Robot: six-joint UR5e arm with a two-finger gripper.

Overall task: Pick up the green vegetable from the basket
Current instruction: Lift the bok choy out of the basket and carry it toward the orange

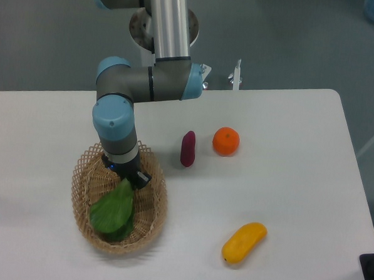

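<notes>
Honestly, claw (131, 178) looks clamped on the green vegetable's (112, 211) stem inside the basket (85, 175); floppy leaves could snag the weave, dragging it.

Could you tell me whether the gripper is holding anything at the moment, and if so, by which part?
The gripper appears shut on the green vegetable, at its stem end, over the basket.
</notes>
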